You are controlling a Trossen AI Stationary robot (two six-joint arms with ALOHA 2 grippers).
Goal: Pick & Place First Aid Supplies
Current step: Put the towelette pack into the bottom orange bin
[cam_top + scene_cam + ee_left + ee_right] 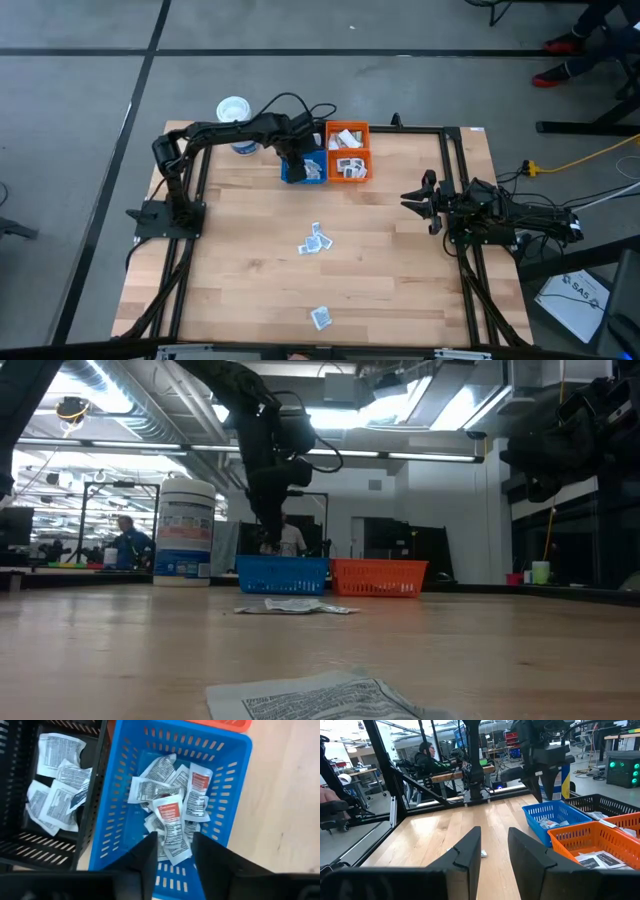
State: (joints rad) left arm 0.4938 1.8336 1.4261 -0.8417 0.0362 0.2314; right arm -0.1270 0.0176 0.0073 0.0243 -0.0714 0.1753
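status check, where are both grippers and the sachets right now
Left gripper over blue bin, jaws apart, red-print sachet between them. Right gripper idle at table's right, jaws open. Loose sachets mid-table. Nothing obstructing.

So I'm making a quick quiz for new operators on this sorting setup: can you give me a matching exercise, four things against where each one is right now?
Things:
1. left gripper
2. right gripper
3. white tub
4. orange bin

Places:
A. by the table's right edge, over bare wood, nothing between its fingers
B. directly right of the blue bin
C. above the blue bin, over the sachets in it
D. near the table's far left corner, by the left arm

Pairs: 1-C, 2-A, 3-D, 4-B
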